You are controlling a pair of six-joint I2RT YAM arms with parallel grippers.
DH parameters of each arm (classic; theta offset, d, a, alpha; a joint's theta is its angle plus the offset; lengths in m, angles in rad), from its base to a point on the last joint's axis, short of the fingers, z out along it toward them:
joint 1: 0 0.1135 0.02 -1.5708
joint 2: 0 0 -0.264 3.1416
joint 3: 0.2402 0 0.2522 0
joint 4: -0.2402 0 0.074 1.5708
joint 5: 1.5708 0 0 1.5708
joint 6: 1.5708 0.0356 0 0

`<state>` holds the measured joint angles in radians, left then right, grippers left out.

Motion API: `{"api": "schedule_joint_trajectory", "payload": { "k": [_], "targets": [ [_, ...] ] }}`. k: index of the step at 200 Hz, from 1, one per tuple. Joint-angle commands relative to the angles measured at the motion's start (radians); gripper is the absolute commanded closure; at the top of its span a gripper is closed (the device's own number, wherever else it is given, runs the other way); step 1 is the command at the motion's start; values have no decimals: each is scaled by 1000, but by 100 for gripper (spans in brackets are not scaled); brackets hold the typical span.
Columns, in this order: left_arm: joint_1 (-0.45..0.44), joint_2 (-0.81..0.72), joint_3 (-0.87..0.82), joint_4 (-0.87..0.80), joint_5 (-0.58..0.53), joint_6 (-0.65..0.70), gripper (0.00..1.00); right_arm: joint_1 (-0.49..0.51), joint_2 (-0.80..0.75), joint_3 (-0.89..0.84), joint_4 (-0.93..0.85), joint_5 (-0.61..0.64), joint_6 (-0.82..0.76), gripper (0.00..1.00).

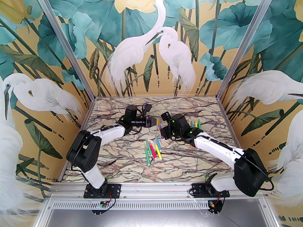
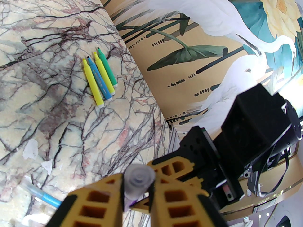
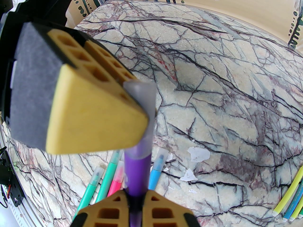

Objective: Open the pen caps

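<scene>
A purple pen (image 3: pixel 137 171) is held up above the table between both arms. My right gripper (image 3: pixel 136 198) is shut on its purple body. The clear pen cap (image 3: pixel 144 98) still sits on the pen's tip end, and my left gripper (image 2: pixel 138 182) is shut on it, one yellow finger (image 3: pixel 94 117) covering its side. In the left wrist view the cap's round end (image 2: pixel 139 176) pokes out between the pads. From above, the left gripper (image 1: pixel 157 122) and right gripper (image 1: pixel 162 130) meet at the purple pen (image 1: pixel 159 127) near the table's middle.
Several capped pens (image 1: pixel 152 150) in green, pink, yellow and blue lie fanned on the marble table (image 1: pixel 132 169) below the grippers. Uncapped yellow, blue and green pens (image 2: pixel 100 79) lie in a row at the right rear (image 1: pixel 195 124). White scraps (image 3: pixel 198 154) dot the table.
</scene>
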<state>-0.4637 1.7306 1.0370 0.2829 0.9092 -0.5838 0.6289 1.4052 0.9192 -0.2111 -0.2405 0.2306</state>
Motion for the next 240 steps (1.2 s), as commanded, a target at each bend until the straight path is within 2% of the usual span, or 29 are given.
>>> {"api": "schedule_joint_trajectory", "payload": {
  "k": [1,13,39,56,109,129,164,199,219,240],
  "targets": [
    [-9,12,25,32,37,-17,83,8,-8,29,32,-16,-21,96],
    [-9,12,24,35,38,-18,85,9,-9,27,30,-12,-20,93],
    [-9,6,25,36,39,-20,90,6,-9,22,22,20,-17,71],
    [-9,3,27,36,42,-18,91,5,-6,14,29,27,-11,63],
    [-9,-13,32,47,60,-21,96,3,43,13,56,1,-4,60],
    [-9,-23,31,50,60,-17,97,2,60,15,66,-8,-5,65],
    [-7,-38,29,49,43,-10,100,0,69,9,75,-14,-5,83],
    [-6,-54,29,51,-15,-15,100,-3,55,-19,89,-20,-12,95],
    [-1,-61,34,51,-53,-33,100,-3,43,-40,97,-17,-25,100],
    [6,-66,42,50,-85,-54,100,-2,37,-61,99,-16,-35,100]
  ]
}}
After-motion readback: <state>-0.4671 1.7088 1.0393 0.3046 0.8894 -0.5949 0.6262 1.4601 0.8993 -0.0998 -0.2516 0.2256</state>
